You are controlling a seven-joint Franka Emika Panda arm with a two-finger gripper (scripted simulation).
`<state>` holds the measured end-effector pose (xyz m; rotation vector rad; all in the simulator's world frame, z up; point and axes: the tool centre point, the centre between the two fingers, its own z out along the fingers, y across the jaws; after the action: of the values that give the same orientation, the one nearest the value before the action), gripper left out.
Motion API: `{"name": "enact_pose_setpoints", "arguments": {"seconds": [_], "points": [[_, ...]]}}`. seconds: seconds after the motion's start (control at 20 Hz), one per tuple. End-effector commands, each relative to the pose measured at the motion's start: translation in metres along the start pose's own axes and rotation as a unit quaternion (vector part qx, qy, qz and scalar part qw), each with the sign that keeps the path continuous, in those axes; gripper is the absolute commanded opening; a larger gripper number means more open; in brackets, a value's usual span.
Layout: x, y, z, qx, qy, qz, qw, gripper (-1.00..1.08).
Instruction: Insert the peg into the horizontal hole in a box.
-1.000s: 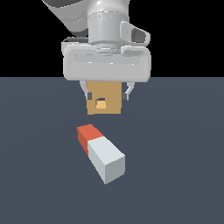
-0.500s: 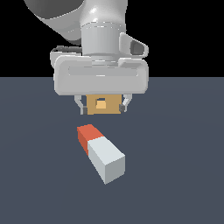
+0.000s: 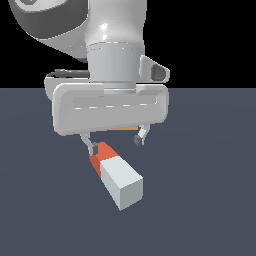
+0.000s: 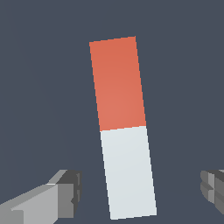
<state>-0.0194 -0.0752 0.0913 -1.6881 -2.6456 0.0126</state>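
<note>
A flat, dark slate-blue floor (image 3: pixel 210 200) fills the lower part of the exterior view, meeting a black background at a straight horizon a little above mid-frame. The peg (image 3: pixel 116 178) lies flat on it at lower centre, angled, its orange-red end toward the upper left and its white end toward the lower right. In the wrist view the same peg (image 4: pixel 122 127) rests on the floor (image 4: pixel 39 87).

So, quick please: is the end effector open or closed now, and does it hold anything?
End effector: open, holding nothing; its fingers stand on either side of the peg, not touching it.
</note>
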Motion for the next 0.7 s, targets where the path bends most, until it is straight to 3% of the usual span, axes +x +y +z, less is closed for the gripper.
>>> {"name": "enact_pose_setpoints", "arguments": {"seconds": [0.0,0.65], "points": [[-0.006,-0.002,0.006,-0.002,0.000,-0.020,0.9998,1.00],[-0.019,-0.004,0.018,-0.004,0.001,-0.058,0.9983,1.00]]}}
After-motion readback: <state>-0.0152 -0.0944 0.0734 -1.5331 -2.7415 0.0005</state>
